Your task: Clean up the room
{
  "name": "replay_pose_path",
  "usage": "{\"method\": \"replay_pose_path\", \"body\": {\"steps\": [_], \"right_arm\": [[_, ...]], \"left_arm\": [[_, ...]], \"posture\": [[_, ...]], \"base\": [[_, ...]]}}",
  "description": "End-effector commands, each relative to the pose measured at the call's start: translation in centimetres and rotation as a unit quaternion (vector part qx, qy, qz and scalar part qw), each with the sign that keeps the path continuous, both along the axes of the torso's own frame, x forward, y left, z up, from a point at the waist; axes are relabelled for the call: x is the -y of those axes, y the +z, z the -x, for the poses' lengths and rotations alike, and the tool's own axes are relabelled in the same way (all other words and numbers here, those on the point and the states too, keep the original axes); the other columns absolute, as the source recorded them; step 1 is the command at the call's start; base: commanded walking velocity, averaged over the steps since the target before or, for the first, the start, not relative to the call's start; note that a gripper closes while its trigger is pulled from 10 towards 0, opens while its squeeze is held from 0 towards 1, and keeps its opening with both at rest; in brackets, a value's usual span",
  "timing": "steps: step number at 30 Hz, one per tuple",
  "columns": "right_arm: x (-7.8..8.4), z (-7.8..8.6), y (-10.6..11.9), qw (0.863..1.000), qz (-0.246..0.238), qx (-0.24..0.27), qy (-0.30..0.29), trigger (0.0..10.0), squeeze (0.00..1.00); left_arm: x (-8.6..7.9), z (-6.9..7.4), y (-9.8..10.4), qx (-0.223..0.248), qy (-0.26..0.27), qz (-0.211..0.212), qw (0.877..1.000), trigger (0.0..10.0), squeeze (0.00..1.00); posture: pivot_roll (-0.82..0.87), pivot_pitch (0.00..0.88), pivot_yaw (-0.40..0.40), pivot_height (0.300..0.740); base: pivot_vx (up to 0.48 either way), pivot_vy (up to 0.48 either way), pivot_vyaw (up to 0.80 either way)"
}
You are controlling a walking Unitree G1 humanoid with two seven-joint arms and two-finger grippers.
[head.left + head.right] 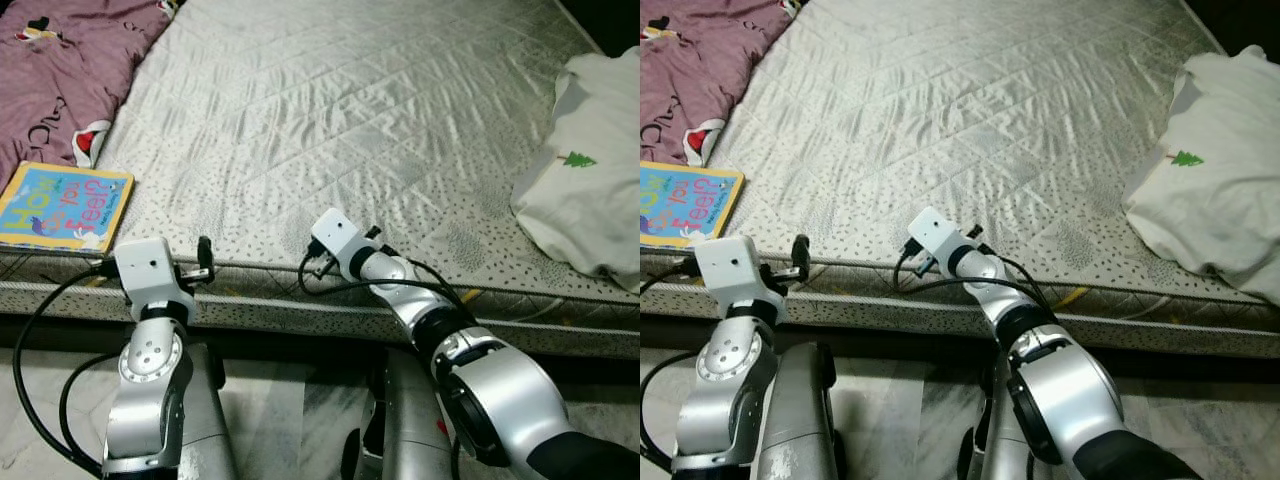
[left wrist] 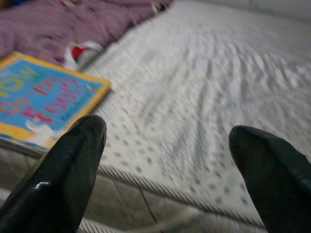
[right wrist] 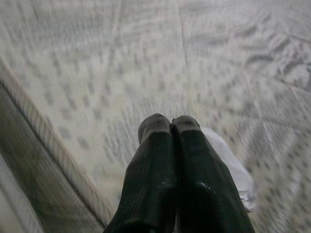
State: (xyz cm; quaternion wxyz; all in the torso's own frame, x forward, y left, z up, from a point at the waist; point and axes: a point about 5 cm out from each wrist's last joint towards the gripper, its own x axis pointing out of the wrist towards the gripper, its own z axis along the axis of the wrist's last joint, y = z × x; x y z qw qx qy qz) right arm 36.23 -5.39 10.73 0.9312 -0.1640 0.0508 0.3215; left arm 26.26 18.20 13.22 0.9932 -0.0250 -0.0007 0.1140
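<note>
Picture book (image 1: 62, 206) at nine o'clock on the mattress (image 1: 330, 120) edge — left hand (image 2: 167, 145) spread nearby. Right hand (image 3: 169, 127) pressed together — white cloth (image 1: 590, 165) at three o'clock, purple blanket (image 1: 60, 70) at ten.

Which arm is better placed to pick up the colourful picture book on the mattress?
Probably the left: the left gripper has its jaws open beside the blue-and-yellow picture book. The right gripper is shut, farther along the mattress edge.
</note>
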Motion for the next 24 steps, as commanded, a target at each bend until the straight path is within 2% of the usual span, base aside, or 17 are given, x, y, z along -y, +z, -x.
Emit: {"method": "replay_pose_path", "body": {"steps": [1,5,6,7,9,10,14,16,18,24], "right_arm": [[0.6,-0.2,0.9,0.997,-0.078,-0.002,-0.008,0.0,0.00],[1.8,-0.3,2.1,0.983,-0.181,-0.014,-0.029,0.0,0.00],[1.9,-0.4,2.2,0.981,-0.193,-0.018,-0.032,0.0,0.00],[2.1,-0.3,2.6,0.978,-0.207,-0.016,-0.033,5.1,0.00],[2.2,-0.3,2.8,0.976,-0.217,-0.013,-0.033,5.1,0.00],[2.3,-0.3,3.2,0.972,-0.233,-0.011,-0.032,10.0,0.00],[2.8,0.1,3.7,0.962,-0.269,-0.002,-0.042,10.0,0.00],[3.2,0.5,3.9,0.958,-0.284,0.001,-0.047,10.0,0.00],[3.4,0.8,4.2,0.951,-0.305,0.007,-0.053,10.0,0.00],[3.8,0.8,4.7,0.947,-0.314,0.009,-0.070,10.0,0.00]], "left_arm": [[-0.5,0.1,0.8,0.021,0.021,0.003,1.000,10.0,0.00],[-0.8,-0.2,1.0,0.034,0.034,0.003,0.999,10.0,0.00],[-0.8,-0.3,1.0,0.033,0.034,0.003,0.999,10.0,0.00],[-0.9,-0.4,0.9,0.033,0.033,0.003,0.999,10.0,0.00],[-0.9,-0.6,0.9,0.032,0.031,0.002,0.999,10.0,0.00],[-1.0,-1.0,0.8,0.033,0.028,0.002,0.999,10.0,0.00],[-1.2,-1.5,0.9,0.037,0.028,-0.001,0.999,10.0,0.00],[-1.4,-1.6,0.8,0.037,0.030,-0.016,0.999,10.0,0.00],[-2.2,-1.5,0.4,0.028,0.056,-0.019,0.998,10.0,0.00],[-2.5,-1.5,0.4,0.027,0.049,-0.020,0.998,10.0,0.00]], "posture": [[0.16,0.004,-0.103,0.517],[0.13,0.000,-0.082,0.517],[0.13,0.000,-0.082,0.517],[0.12,0.000,-0.078,0.517],[0.12,0.000,-0.076,0.517],[0.11,0.000,-0.071,0.517],[0.11,0.000,-0.063,0.517],[0.11,0.000,-0.061,0.517],[0.11,0.000,-0.052,0.517],[0.11,0.000,-0.042,0.542]], "base": [[0.000,0.000,0.00],[0.000,0.000,0.00],[0.000,0.000,0.00],[0.000,0.000,0.00],[0.000,0.000,0.00],[0.000,0.000,0.00],[0.000,0.000,0.00],[0.000,0.000,0.00],[0.000,0.000,0.00],[0.000,0.000,0.00]]}}
